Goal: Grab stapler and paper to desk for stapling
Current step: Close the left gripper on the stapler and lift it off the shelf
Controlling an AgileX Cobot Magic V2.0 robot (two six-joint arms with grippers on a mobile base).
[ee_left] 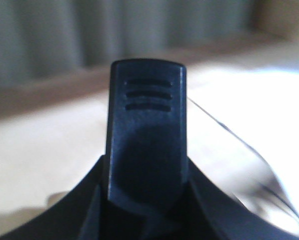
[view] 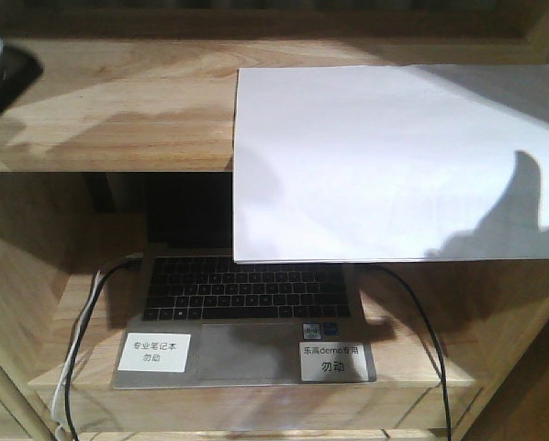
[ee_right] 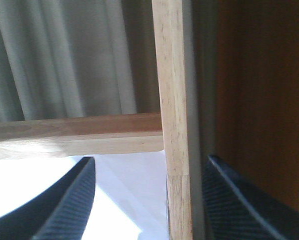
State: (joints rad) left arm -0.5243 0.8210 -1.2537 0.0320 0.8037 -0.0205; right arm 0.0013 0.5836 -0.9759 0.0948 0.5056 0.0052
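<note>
The white paper [view: 375,156] lies on the upper shelf board [view: 109,110], its front edge hanging over the laptop bay. In the left wrist view my left gripper [ee_left: 145,197] is shut on a black upright piece with three grooves, which I take for the stapler [ee_left: 147,125]; no orange patch shows. A paper edge [ee_left: 269,110] shows blurred to its right. My right gripper [ee_right: 152,200] is open at the paper's [ee_right: 129,185] right side, its fingers [ee_right: 69,205] either side of a wooden post [ee_right: 172,100], nothing between them held. The desk is out of view.
An open laptop [view: 247,303] with two white labels [view: 153,352] sits on the lower shelf, cables [view: 421,322] running along both its sides. A dark object [view: 4,69] is cut off at the top left. A curtain [ee_right: 64,60] hangs behind the shelf rail.
</note>
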